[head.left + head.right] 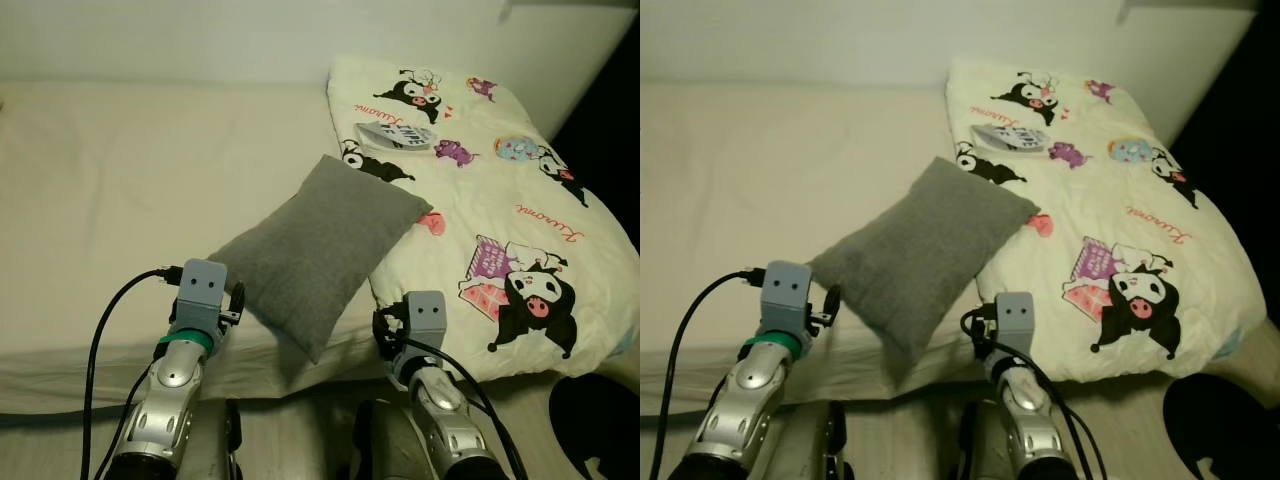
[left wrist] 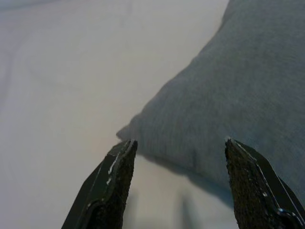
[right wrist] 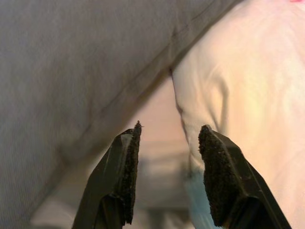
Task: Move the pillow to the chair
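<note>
A grey pillow (image 1: 318,243) lies on the bed, its near corner hanging over the bed's front edge. My left gripper (image 2: 178,148) is open just short of the pillow's left corner (image 2: 125,133), with its wrist (image 1: 200,298) at the bed's front edge. My right gripper (image 3: 169,136) is open too, pointing at the seam of the pillow (image 3: 81,71) where it meets the printed duvet (image 3: 248,90). The right wrist (image 1: 425,322) sits below the pillow's right side. Neither gripper holds anything.
The bed has a plain cream sheet (image 1: 110,190) on the left and a cartoon-print duvet (image 1: 500,210) on the right. A small printed packet (image 1: 395,135) lies on the duvet. A dark round object (image 1: 600,420) stands on the floor at the right.
</note>
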Robot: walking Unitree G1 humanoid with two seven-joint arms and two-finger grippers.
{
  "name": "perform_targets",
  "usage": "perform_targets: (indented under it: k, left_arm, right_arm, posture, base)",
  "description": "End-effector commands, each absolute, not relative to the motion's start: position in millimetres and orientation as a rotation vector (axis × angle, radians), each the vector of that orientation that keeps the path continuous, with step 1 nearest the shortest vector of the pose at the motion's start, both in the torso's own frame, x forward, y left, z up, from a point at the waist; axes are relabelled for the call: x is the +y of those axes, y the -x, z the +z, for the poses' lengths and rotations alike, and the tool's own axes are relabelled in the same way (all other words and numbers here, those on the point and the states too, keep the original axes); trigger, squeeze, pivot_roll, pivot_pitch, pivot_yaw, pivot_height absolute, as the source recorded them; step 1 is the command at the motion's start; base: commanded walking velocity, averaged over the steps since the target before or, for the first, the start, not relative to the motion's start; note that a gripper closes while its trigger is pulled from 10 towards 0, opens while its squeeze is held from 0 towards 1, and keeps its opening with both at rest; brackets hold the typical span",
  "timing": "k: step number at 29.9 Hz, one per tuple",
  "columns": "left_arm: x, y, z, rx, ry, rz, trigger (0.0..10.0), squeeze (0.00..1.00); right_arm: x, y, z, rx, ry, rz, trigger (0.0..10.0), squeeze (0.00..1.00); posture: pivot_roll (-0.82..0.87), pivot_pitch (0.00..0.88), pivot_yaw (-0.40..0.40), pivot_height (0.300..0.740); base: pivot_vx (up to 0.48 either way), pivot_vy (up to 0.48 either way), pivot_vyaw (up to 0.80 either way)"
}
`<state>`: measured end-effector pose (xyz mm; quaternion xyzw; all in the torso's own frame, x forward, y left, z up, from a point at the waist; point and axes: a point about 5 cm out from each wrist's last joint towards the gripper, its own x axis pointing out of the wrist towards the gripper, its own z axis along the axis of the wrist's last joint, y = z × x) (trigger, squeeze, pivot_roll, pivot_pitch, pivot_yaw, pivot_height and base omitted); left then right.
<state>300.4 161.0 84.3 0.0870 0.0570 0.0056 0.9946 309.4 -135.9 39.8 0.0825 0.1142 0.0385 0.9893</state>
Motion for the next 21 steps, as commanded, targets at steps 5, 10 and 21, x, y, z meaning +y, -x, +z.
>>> perform_targets:
  k: [5,10,21]
  left_arm:
    - [175,-289,86,0.086,-0.186,0.072,10.0,0.0]
    - [189,-281,87,0.07,-0.219,0.082,10.0,0.0]
    - [213,-270,88,0.084,-0.22,0.147,10.0,0.0]
  right_arm:
    - [-135,-324,43,0.242,-0.564,-0.01,10.0,1.0]
    - [-130,-329,45,0.244,-0.762,-0.003,10.0,1.0]
    - [-118,-320,39,0.257,-1.257,0.183,10.0,1.0]
  posture:
    - [0.12,0.097,-0.067,0.595]
    - [0.14,0.111,-0.067,0.595]
    - [0.15,0.119,-0.071,0.595]
  base:
    - [0.0,0.0,0.0]
    - [0.0,0.0,0.0]
    - [0.0,0.0,0.0]
